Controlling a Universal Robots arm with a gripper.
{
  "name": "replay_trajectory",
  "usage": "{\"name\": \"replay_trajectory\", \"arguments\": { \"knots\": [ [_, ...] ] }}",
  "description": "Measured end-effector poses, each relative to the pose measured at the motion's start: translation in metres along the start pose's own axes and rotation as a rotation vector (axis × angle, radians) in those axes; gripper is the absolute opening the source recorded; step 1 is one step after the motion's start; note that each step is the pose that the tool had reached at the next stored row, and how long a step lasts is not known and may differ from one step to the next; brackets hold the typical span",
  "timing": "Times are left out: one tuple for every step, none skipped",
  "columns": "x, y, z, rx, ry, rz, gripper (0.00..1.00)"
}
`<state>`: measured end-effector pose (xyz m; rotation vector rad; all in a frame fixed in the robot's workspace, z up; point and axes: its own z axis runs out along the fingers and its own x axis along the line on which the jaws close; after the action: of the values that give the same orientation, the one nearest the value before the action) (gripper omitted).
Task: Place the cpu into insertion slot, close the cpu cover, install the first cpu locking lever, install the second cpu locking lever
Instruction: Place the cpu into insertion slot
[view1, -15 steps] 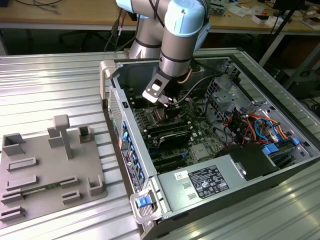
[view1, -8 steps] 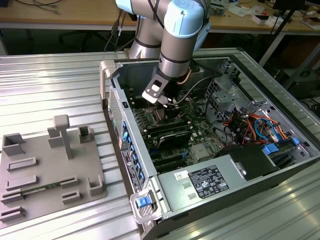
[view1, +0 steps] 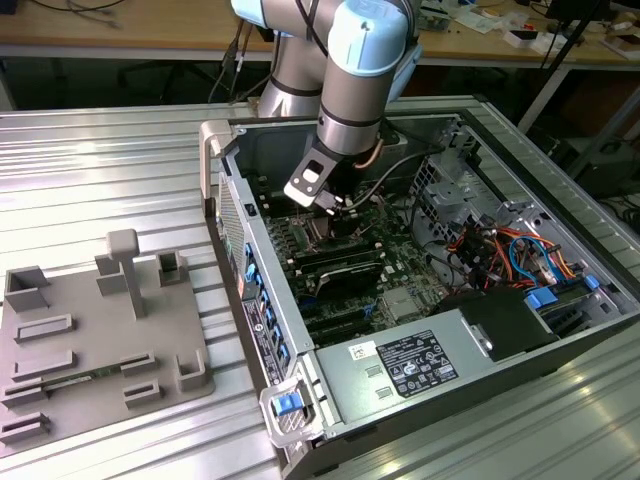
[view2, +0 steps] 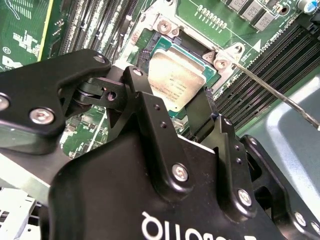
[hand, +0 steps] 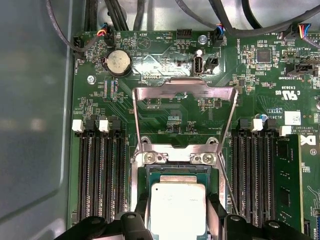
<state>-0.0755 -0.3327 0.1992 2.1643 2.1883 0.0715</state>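
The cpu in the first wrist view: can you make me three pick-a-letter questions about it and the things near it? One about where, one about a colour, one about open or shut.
1. Where is the cpu? A. In a person's hand. B. At the insertion slot. C. On the floor.
2. What colour is the circuit board? A. Red. B. White. C. Green.
3. How is the cpu cover? A. Raised open. B. Shut flat on the cpu. C. Missing.
Answers: B, its silver top sits within the slot's rim. C, green shows all around the slot. A, the frame stands tilted up, leaving the cpu bare.
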Motion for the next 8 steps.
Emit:
{"name": "replay_trajectory", "arguments": {
  "knots": [
    [0.0000,0.0000,0.0000,0.0000,-0.0017,0.000,0.55],
    [0.0002,0.0000,-0.0001,0.0001,-0.0058,0.000,0.55],
    [0.0004,0.0000,-0.0001,0.0001,-0.0092,-0.001,0.55],
    [0.0004,0.0000,0.0000,0.0001,-0.0108,-0.001,0.55],
    [0.0004,0.0000,-0.0001,0.0002,-0.0114,-0.001,0.55],
    [0.0007,0.0000,-0.0001,0.0002,-0.0115,-0.001,0.55],
    [0.0008,0.0000,-0.0001,0.0002,-0.0114,-0.001,0.55],
    [0.0008,0.0000,-0.0001,0.0001,-0.0113,-0.001,0.55]
  ]
}}
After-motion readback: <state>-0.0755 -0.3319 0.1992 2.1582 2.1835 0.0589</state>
